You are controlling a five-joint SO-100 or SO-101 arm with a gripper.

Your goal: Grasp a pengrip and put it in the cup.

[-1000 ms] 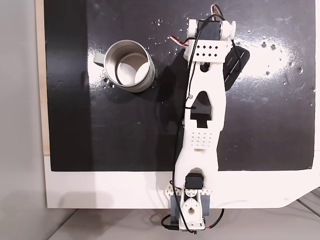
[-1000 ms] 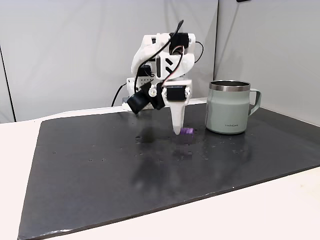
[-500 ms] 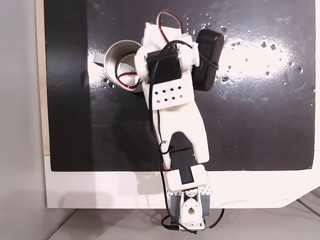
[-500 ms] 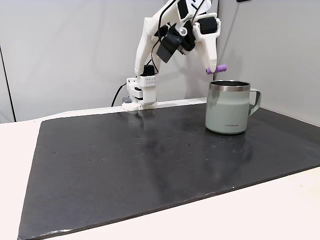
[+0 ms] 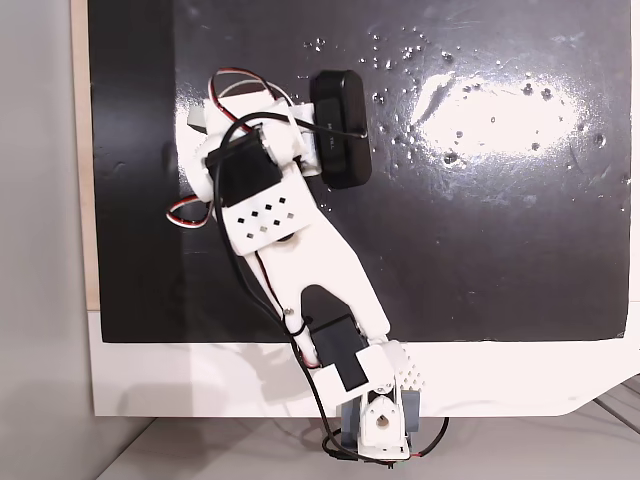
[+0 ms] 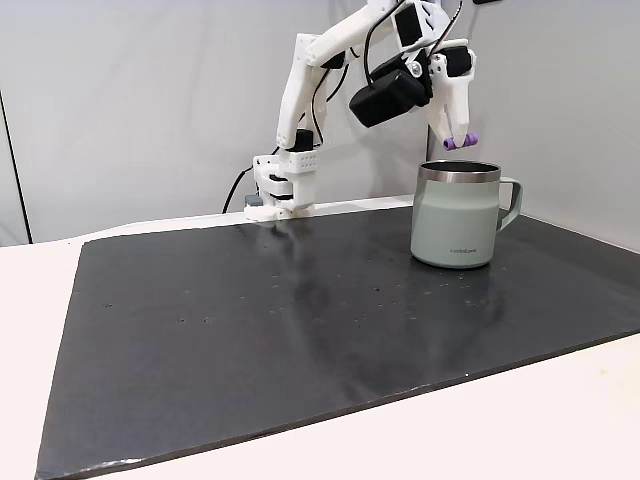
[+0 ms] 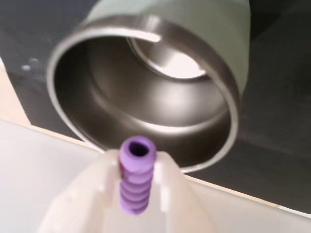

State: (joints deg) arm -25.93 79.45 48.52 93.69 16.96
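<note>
The wrist view shows the end effector (image 7: 137, 187) clamped on the ribbed purple pengrip (image 7: 136, 174), right over the cup's (image 7: 228, 87) open steel mouth; a side fixed view shows the pengrip (image 6: 461, 142) just above the cup (image 6: 455, 218). The cup stands on a black mat (image 6: 250, 330) covering the white tabletop (image 6: 560, 420), with open mat all around.

Strong glare was seen on the black mat (image 5: 500, 100) near its far edge; the wrist view was mostly clear.
</note>
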